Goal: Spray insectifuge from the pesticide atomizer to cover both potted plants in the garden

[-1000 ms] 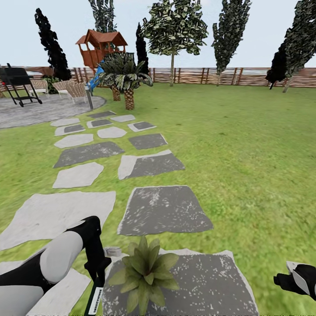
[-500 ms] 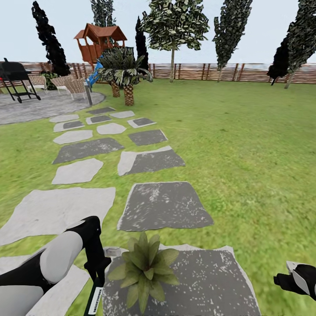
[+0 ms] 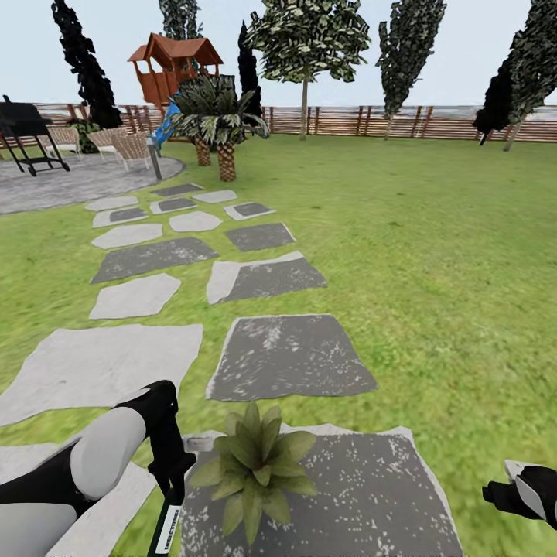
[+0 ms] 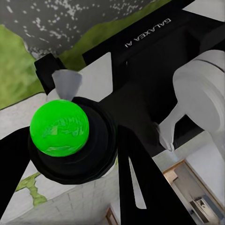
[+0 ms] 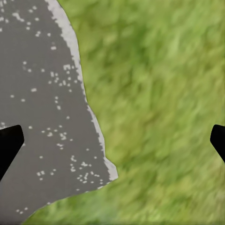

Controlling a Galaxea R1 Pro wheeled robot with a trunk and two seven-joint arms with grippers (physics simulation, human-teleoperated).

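One small change against the picture of a second ago: the whole head view has shifted, the fence (image 3: 402, 122) and trees sitting a little higher, so the camera moved; both arms and the plant keep their places.

Far left, a round patio (image 3: 85, 179) carries a black grill (image 3: 27, 131) and wicker chairs (image 3: 124, 147). Stone slabs (image 3: 286, 356) run from it toward the robot.

At lower left, the left tool (image 3: 174, 468) is clamped on the slim dark spray bottle (image 3: 168, 528), which hangs label downward just beside the potted plant (image 3: 251, 468). The plant stands on the left edge of the nearest slab (image 3: 363, 495).

Right of the slabs, open lawn (image 3: 433, 271) reaches the fence unobstructed.

At lower right, the right tool (image 3: 517, 495) has its fingers (image 5: 9, 140) wide apart, over a slab edge and grass.
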